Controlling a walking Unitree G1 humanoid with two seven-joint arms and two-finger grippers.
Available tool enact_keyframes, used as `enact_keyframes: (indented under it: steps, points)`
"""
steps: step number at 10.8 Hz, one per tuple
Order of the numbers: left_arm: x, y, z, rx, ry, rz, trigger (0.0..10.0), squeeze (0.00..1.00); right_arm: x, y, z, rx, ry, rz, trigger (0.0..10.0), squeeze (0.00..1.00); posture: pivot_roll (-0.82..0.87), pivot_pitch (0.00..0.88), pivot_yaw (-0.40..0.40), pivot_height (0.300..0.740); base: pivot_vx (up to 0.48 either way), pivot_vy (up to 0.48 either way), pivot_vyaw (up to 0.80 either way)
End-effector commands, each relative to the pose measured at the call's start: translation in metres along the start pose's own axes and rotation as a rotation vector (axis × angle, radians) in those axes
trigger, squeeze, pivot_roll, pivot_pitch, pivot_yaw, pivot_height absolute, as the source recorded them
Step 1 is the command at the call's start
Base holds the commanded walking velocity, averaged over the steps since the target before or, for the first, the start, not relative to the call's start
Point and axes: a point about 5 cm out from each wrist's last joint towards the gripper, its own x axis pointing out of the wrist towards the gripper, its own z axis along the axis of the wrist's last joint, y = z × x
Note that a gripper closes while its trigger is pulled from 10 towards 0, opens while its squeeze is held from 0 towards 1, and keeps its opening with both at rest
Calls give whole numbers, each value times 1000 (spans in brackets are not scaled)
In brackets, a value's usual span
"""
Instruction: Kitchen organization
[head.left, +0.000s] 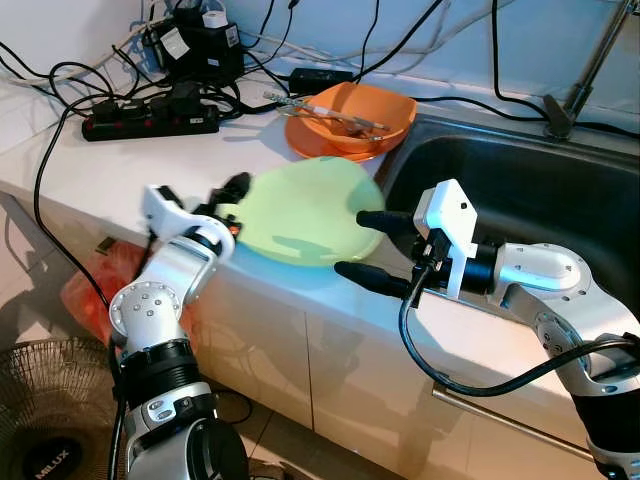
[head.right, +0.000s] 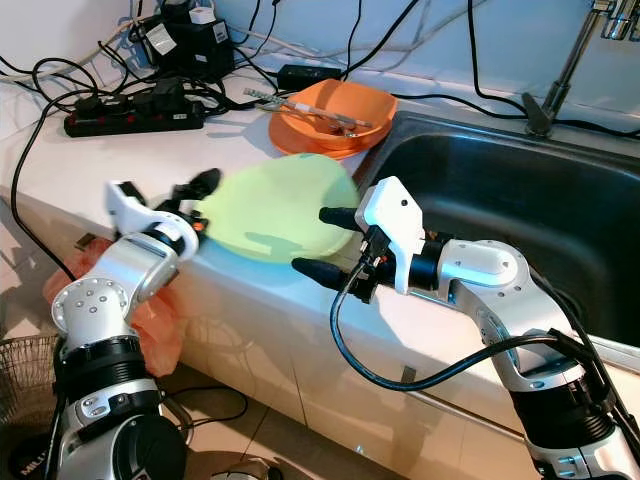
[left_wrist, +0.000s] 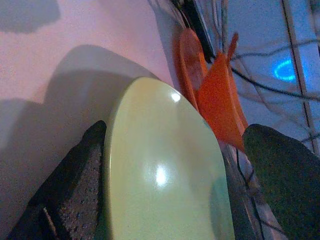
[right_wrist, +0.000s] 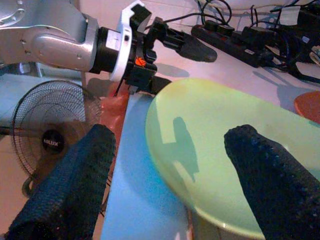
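Plate, pale green, lies at the front edge of the white bench, just left of the dark sink; the left end effector meets its left rim with fingers spread, one finger against the plate's edge; the right end effector hovers at the plate's right side, fingers wide apart and holding nothing; behind the plate sit an orange bowl with utensils, a black power strip and cables.
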Motion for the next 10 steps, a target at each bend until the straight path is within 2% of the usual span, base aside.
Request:
enact_keyframes:
  steps: [1, 2, 3, 4, 5, 10]
  points:
    - [3, 17, -24, -7, 133, 74, 10000, 0, -3, -1, 1, -11, 8, 3, 10000, 0, 101, 48, 78, 740, 0, 0, 0]
    - [3, 18, -25, -9, 132, 77, 10000, 0, -4, -2, 1, -15, 12, 1, 10000, 0, 100, 48, 78, 740, 0, 0, 0]
    - [2, 19, -25, -14, 126, 81, 6000, 0, -5, -3, 1, -17, 13, -2, 10000, 0, 99, 47, 77, 740, 0, 0, 0]
    - [1, 22, -24, -15, 121, 96, 3490, 0, -5, -3, 0, -17, 14, -4, 10000, 0, 99, 47, 76, 740, 0, 0, 0]
    - [0, 27, -21, -16, 111, 119, 0, 0, -5, -3, 0, -20, 17, -6, 10000, 0, 100, 48, 75, 740, 0, 0, 0]
    - [-4, 32, -18, -18, 97, 136, 0, 0, -4, -3, -2, -22, 25, -12, 10000, 0, 104, 55, 73, 740, 0, 0, 0]
